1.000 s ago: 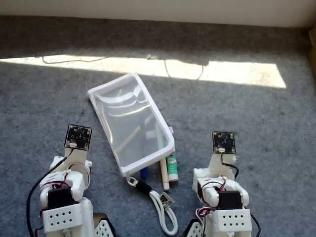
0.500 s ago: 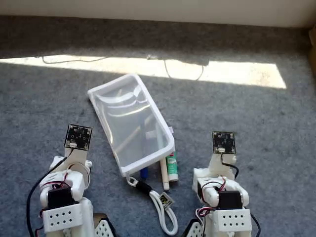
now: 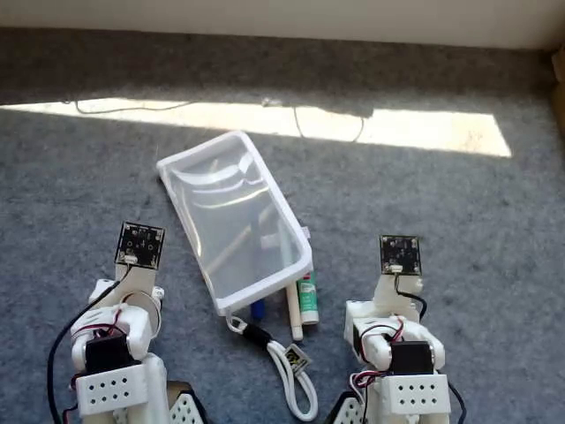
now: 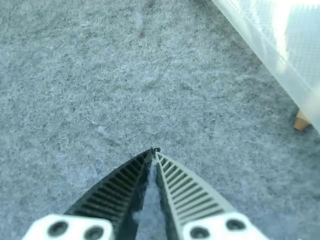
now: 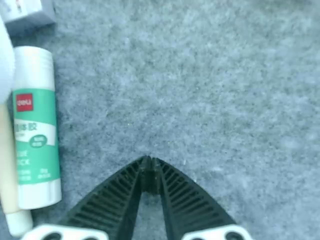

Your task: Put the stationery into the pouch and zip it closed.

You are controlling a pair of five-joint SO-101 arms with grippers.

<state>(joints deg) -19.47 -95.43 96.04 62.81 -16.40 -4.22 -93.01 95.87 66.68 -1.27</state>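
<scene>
Currently | clear pouch lies mouth toward the arms, glue stick, cream pen and blue pen sticking out from under it | left claw together, right claw together, both empty, flanking the pouch over grey carpet | sunlit band behind

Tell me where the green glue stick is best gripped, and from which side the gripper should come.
Grip the glue stick across the middle of its round barrel, coming down from above. It lies flat on the carpet, with a cream pen close along one side. The right gripper, shut now, would need to open first.
</scene>
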